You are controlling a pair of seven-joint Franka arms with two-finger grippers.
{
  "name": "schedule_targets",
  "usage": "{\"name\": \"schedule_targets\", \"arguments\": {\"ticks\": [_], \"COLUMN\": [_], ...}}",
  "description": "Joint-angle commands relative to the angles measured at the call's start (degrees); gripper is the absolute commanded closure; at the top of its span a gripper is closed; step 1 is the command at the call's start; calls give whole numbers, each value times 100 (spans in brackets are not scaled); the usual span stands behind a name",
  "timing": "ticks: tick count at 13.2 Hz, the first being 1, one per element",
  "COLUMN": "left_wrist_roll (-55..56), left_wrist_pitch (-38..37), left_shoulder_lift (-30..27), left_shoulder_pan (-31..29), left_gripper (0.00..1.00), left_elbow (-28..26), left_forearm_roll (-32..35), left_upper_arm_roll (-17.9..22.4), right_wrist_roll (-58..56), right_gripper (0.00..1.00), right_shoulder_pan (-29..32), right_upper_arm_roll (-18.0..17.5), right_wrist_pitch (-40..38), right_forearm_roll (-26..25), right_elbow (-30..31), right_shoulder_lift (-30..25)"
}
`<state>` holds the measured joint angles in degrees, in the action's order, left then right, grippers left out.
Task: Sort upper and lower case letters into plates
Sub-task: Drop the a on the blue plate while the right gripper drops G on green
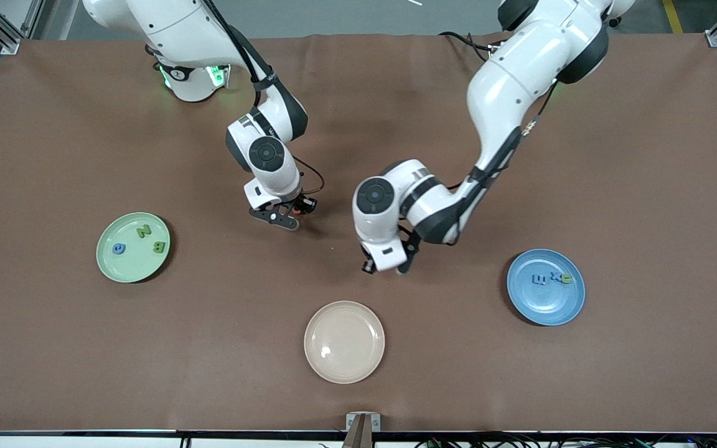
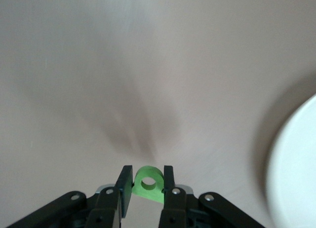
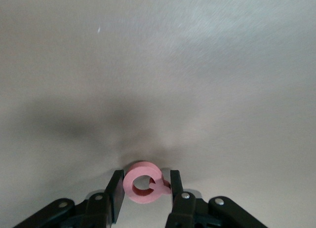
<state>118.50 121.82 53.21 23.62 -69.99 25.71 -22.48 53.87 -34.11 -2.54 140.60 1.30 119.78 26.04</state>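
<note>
Right wrist view: a pink-red letter (image 3: 143, 188) sits pinched between the right hand's (image 3: 144, 192) two fingers, over bare brown desk (image 3: 158, 65).
Left wrist view: a green letter (image 2: 148, 182) with a round hole is clamped between the left hand's (image 2: 147, 187) fingers; a pale plate rim shows at the edge.
Green plate (image 1: 112, 264): pale green, toward the right arm's end of the desk, at about nine o'clock from the desk's middle; it holds a green N-like letter (image 1: 143, 231), a green B (image 1: 160, 247) and a blue round letter (image 1: 119, 249).
Blue plate (image 1: 545, 308): toward the left arm's end, at about four o'clock from the desk's middle; it holds three letters close together, a blue one (image 1: 539, 279), a blue x-shaped one (image 1: 556, 277) and a green one (image 1: 567, 279).
Cream plate (image 1: 344, 341): at six o'clock, nearest the front camera, between the two other plates.
Right hand (image 1: 290, 214): over the desk's middle, at about two o'clock from the green plate.
Left hand (image 1: 389, 269): over the desk just at one o'clock of the cream plate.
</note>
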Motion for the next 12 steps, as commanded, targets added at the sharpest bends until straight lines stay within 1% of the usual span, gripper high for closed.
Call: {"name": "schedule_targets", "arguments": {"ticks": [1,3,4,7,8,10,12], "left_wrist_roll": [-344,-590,-887,-1530,-1758,-2084,-2427], "left_wrist_pitch": [-193,-622,-868,-923,-923,-914,-914], "left_shoulder_lift": [-503,-600,-662,-934,-961,-961,-979], "left_shoulder_pan": [-357,-542,-699,-1183,-1437,-2008,-2396], "left_gripper": [99,99,99,100,100,100,100], "left_elbow": [-278,-287,-322,-734,-857,-1042,-1244], "left_forearm_roll": [-49,22,22,-13,-31,-22,-5], "left_upper_arm_roll": [-3,-2,-2,-37,-142,-502,-705], "right_wrist_roll": [-803,-1691,-2096,-3511,-3941,-4785,-5480], "right_gripper": [76,76,76,76,76,76,76], "right_shoulder_pan": [552,1123,1422,2310,2574,3075,3497], "right_upper_arm_roll": [17,26,26,17,17,26,17], "right_wrist_pitch": [-1127,-1805,-1999,-1984,-1966,-1949,-1862], "right_forearm_roll": [19,-7,-33,-42,-42,-69,-269], "right_elbow": [-147,-489,-622,-684,-728,-842,-965], "right_shoulder_lift": [-721,-899,-908,-847,-846,-794,-619]}}
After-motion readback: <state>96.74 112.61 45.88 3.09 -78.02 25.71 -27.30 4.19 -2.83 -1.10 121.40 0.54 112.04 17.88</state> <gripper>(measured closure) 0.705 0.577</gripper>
